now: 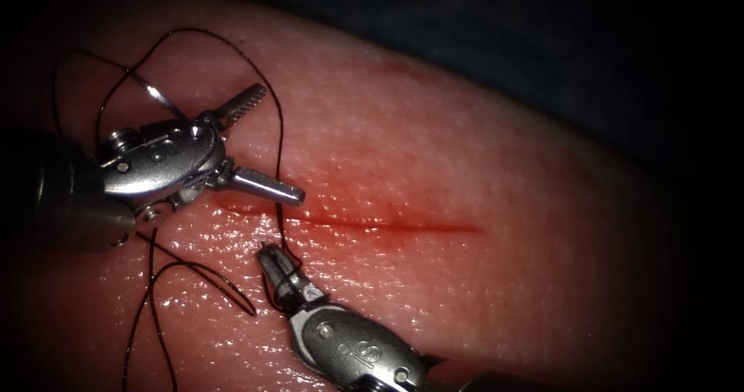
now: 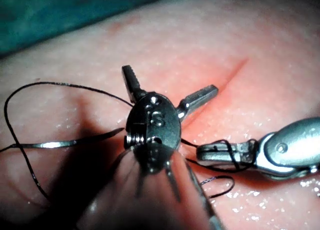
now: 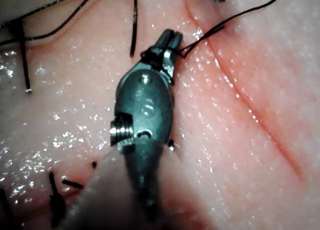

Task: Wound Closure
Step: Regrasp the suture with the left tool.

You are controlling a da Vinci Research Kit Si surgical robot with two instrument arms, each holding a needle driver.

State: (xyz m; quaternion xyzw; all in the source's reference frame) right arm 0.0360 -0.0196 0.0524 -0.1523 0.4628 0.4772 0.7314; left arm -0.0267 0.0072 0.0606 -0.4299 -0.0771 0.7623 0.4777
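The cut (image 1: pixel 387 225) runs as a red line across the tissue (image 1: pixel 465 144). My left tool (image 1: pixel 271 144) hovers over the cut's left end with its jaws spread wide and nothing between them; the open jaws are plain on the left tool (image 2: pixel 167 84) in the left wrist view too. The needle (image 1: pixel 155 94) lies free on the tissue behind that tool's wrist, a thin silver curve (image 2: pixel 55 144). My right tool (image 1: pixel 275 264) sits just below the cut's left end, shut on the black thread (image 1: pixel 232 51), which winds around its jaws (image 3: pixel 170 42) and arcs up over the left tool.
Slack thread loops (image 1: pixel 194 272) trail over the wet tissue at the lower left. Short dark thread ends (image 3: pixel 55 190) stick out of the tissue near the right tool's shaft. Dark cloth (image 1: pixel 504 20) borders the tissue's far edge.
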